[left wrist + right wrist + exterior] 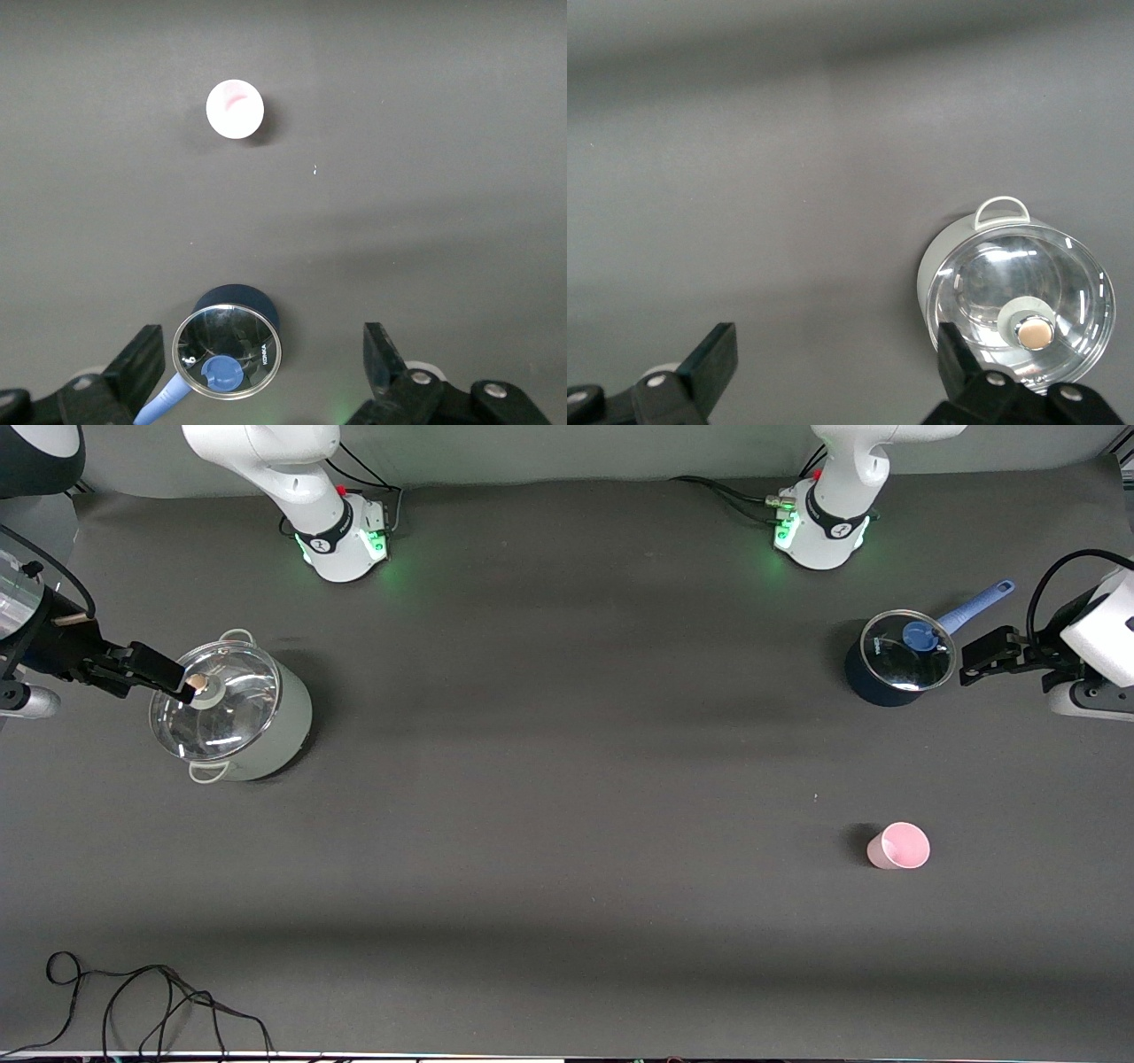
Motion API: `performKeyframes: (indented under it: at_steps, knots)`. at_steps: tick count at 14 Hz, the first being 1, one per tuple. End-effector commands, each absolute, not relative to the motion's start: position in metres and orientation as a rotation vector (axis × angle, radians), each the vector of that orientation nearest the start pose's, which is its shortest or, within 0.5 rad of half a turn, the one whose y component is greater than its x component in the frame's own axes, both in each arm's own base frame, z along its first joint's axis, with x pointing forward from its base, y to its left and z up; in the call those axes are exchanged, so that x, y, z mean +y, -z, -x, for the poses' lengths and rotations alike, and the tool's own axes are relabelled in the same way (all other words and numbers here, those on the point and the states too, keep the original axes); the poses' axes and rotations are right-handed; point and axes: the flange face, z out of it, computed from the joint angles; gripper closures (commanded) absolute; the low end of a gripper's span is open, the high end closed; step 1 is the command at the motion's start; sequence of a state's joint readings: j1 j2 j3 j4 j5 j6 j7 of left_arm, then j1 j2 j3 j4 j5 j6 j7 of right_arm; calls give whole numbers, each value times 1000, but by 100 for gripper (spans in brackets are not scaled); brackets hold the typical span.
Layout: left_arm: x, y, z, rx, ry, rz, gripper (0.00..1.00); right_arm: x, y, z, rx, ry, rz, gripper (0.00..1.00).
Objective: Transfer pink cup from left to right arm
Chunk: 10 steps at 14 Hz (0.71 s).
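Observation:
The pink cup (899, 845) stands upright on the dark table toward the left arm's end, nearer to the front camera than the blue saucepan (864, 682). In the left wrist view the cup (235, 109) shows from above, well apart from the jaws. My left gripper (979, 660) hangs open and empty beside the saucepan; the left wrist view shows this gripper (263, 354) with jaws wide. My right gripper (164, 677) is open and empty high up beside the grey pot. The right wrist view has this gripper (837, 350) above bare table.
The blue saucepan (239, 294) has a glass lid and a long blue handle (974, 607). The grey pot (939, 261) stands toward the right arm's end. A black cable (133, 1001) lies at the table's front edge at that same end.

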<state>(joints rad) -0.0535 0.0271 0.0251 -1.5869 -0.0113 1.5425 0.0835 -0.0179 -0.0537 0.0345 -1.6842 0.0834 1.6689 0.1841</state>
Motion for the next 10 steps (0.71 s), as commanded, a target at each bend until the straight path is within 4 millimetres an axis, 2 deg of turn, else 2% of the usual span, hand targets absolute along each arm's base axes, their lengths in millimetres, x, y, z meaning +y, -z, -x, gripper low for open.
performKeyframes:
  at_steps: [1, 7, 10]
  knots:
    - [-17, -605, -559, 185, -125, 3132, 0, 19, -614, -549, 263, 62, 3027, 0]
    - [-18, -603, -560, 180, -130, 3128, 0, 19, -613, -549, 263, 59, 3026, 0]
    - [-16, -612, -571, 232, -87, 3124, 0, 19, -614, -549, 263, 62, 3026, 0]
